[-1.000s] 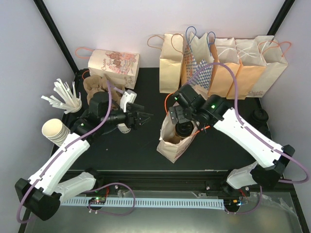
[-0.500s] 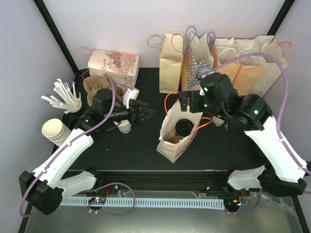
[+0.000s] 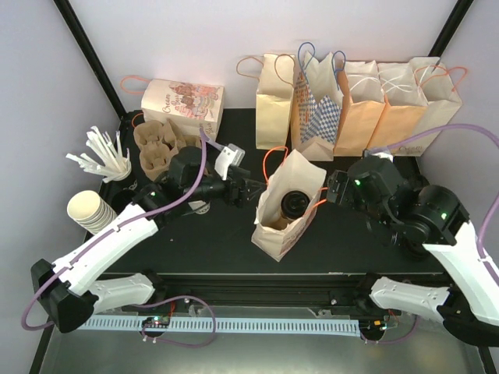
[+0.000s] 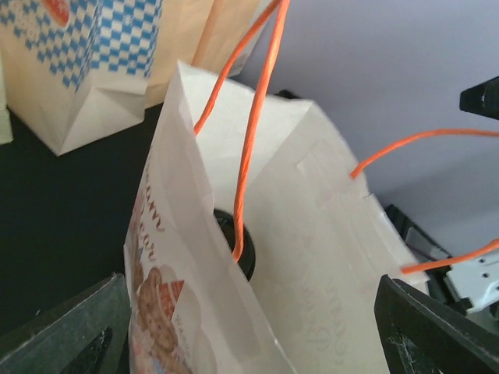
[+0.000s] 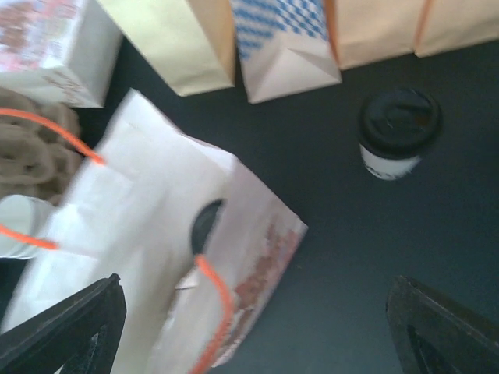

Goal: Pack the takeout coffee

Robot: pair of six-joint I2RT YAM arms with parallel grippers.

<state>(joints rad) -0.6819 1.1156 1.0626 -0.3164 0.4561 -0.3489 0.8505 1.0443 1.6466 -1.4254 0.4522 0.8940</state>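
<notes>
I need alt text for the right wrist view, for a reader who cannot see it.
An open, orange-handled paper bag sits left on the black table, a black lid showing inside it. A takeout coffee stands apart at the upper right; the open right claw frames the bottom corners.

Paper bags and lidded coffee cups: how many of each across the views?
Paper bags: 7 (back row 5, printed bag back left 1, open bag centre 1)
Lidded coffee cups: 2 (one in the open bag, one on the table)
Total: 9
</notes>
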